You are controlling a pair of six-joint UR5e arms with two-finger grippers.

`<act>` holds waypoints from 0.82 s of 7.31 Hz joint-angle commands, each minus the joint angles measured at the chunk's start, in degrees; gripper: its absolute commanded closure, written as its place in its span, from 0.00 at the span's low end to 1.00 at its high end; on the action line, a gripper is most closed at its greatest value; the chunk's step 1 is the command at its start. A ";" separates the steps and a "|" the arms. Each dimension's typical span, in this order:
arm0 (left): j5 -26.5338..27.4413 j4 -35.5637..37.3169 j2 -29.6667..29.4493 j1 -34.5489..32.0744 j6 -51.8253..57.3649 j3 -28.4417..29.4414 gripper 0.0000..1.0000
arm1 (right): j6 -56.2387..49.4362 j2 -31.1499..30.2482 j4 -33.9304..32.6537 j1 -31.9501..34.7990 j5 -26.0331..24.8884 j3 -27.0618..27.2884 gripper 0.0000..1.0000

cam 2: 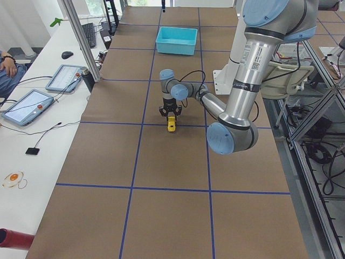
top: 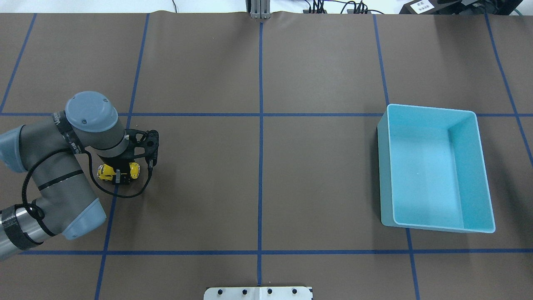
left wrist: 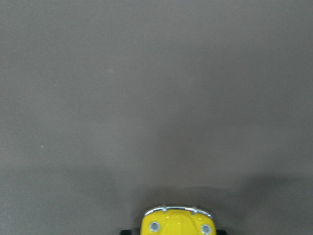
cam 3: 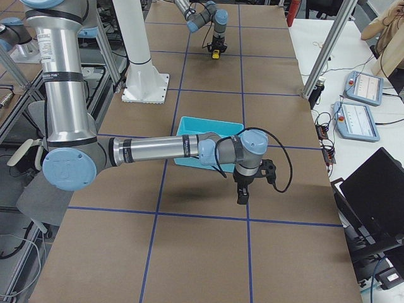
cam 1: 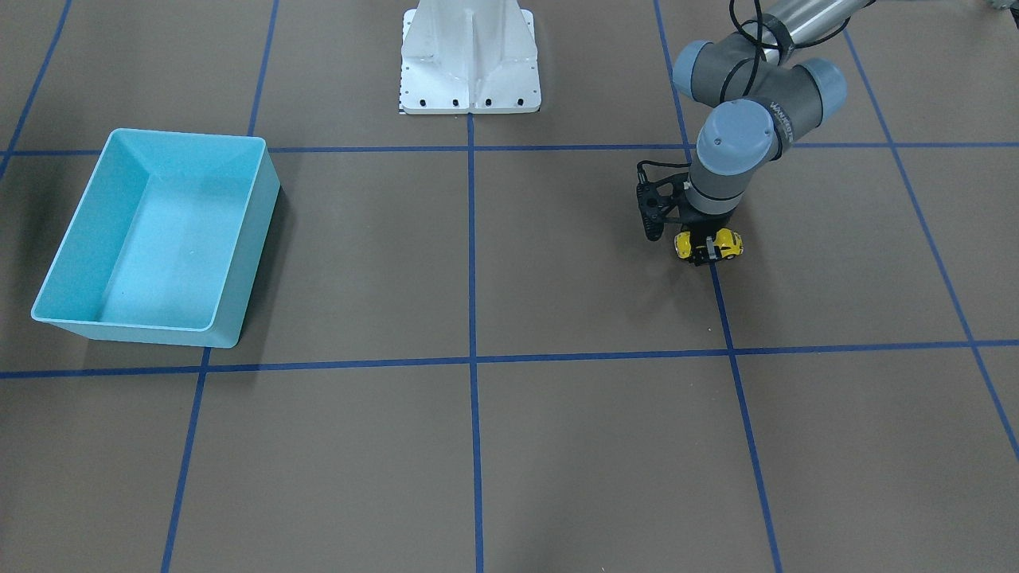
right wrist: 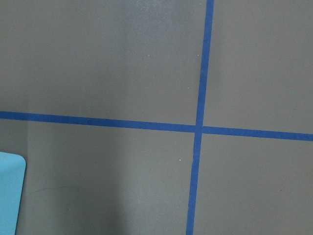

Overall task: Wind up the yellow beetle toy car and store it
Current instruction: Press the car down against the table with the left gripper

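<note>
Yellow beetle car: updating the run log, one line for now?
left claw: closing on yellow beetle toy car | light blue bin: empty

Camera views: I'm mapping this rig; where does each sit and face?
Front-facing: across table, facing the robot's base; left arm over toy car, bin.
Overhead: behind robot, looking down; shares arm, car, bin.
Exterior left: table's end; left arm near.
Exterior right: opposite end; right arm near, beside bin.
Left wrist: down at table, car's end.
Right wrist: down at table, bin corner.

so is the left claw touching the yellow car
Touching. The overhead view shows the left claw straddling the yellow car, with a dark finger pressed flat against its side.
</note>
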 commanded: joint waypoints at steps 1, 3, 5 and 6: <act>-0.21 -0.30 -0.01 -0.27 0.18 -1.12 1.00 | 0.28 -0.06 0.04 0.00 -0.10 -0.04 0.00; -0.99 -3.44 0.34 -0.45 0.18 -2.00 1.00 | 0.28 -0.15 0.04 -0.09 -0.10 -0.30 0.00; -1.00 -4.78 0.78 -0.54 -0.61 -4.01 1.00 | 0.46 0.11 0.04 -0.35 -0.36 -0.48 0.00; -1.00 -4.78 0.78 -0.63 -0.78 -4.72 1.00 | 0.46 0.64 -0.04 -0.96 -0.62 -0.48 0.00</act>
